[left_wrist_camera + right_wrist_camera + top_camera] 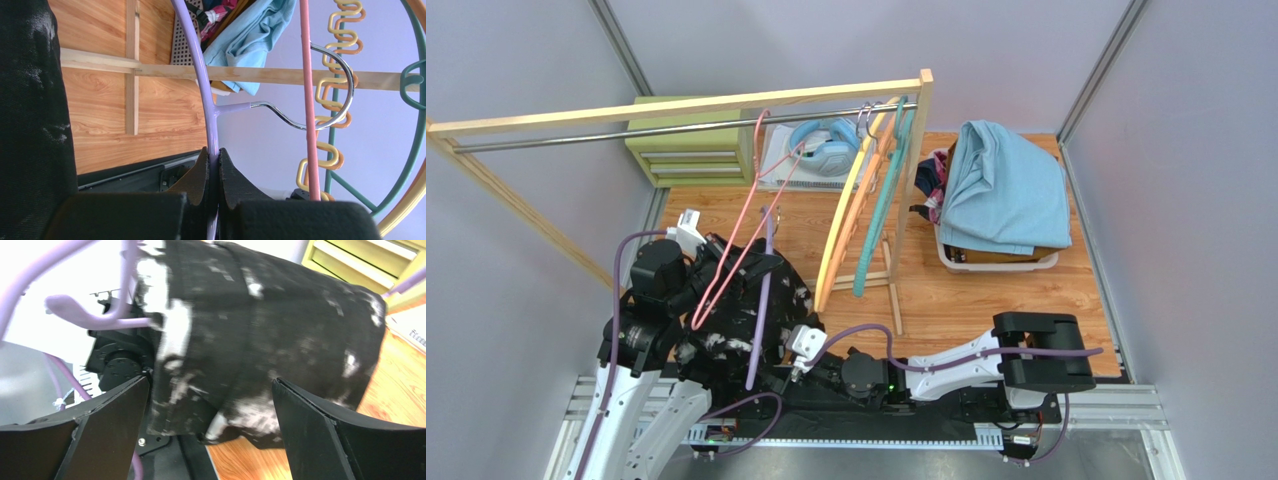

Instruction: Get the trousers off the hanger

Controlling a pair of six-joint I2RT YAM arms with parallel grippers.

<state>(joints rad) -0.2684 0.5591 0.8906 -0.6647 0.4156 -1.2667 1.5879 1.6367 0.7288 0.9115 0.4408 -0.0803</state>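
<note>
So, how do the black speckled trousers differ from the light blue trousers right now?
The black speckled trousers are dark with white flecks; the light blue trousers are plain and pale. The black speckled trousers hang on the purple hanger, clamped by the left gripper; the light blue trousers lie atop the pile in the white basket. Both are cloth.

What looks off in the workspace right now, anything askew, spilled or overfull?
Only the white bin at back right: light blue trousers are heaped above it and drape past its rim, with other garments poking out its left side. Nothing looks spilled or broken.
</note>
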